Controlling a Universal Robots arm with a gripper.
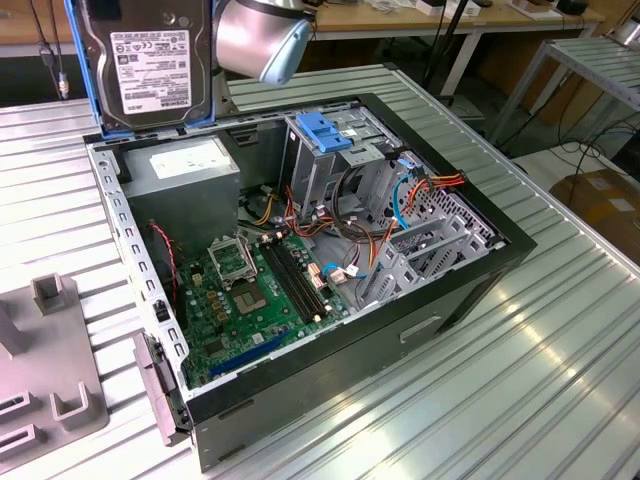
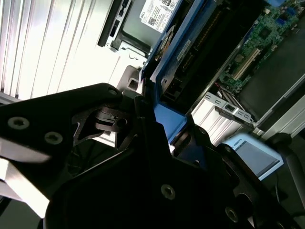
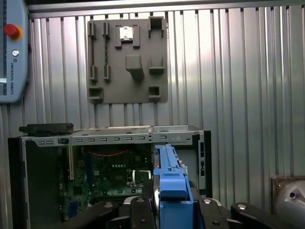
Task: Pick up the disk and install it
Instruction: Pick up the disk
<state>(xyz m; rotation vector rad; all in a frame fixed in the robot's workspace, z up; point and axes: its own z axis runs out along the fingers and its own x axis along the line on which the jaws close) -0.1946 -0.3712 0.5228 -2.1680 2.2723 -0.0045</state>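
In the second wrist view the black gripper (image 2: 167, 121) has its fingers (image 2: 143, 125) drawn in narrow on the bright blue carrier rail of the disk (image 2: 205, 57) and is clamping it. The first wrist view shows the same hold, with the disk (image 3: 167, 167) seen edge-on between the fingers (image 3: 205, 211). Past the disk in that view lies the open computer case (image 3: 109, 138) with its green motherboard (image 3: 114, 176). Beyond the case, a grey fixture plate (image 3: 127, 59) rests on the ribbed metal desk (image 3: 238, 71), and a small silvery square part (image 3: 126, 32) sits in one of its pockets. In the exterior view, the fixture plate (image 1: 45, 370) lies at eight o'clock from the case (image 1: 350, 380), just beside its corner. Inside the case, the motherboard (image 1: 255, 295) covers the floor from the middle toward seven o'clock. The grey power supply (image 1: 185, 172) sits at eleven o'clock, and the metal drive cage (image 1: 335, 175) with its blue latch (image 1: 325, 132) stands at twelve. A bundle of orange and red cables (image 1: 440, 182) fans out at two o'clock. The disk (image 1: 148, 62) is held upright over the case's eleven o'clock corner, above the power supply, with its labelled face toward the camera. Whether its lower edge touches the rim cannot be told. The arm's silver wrist joint (image 1: 262, 38) is at the disk's three o'clock.
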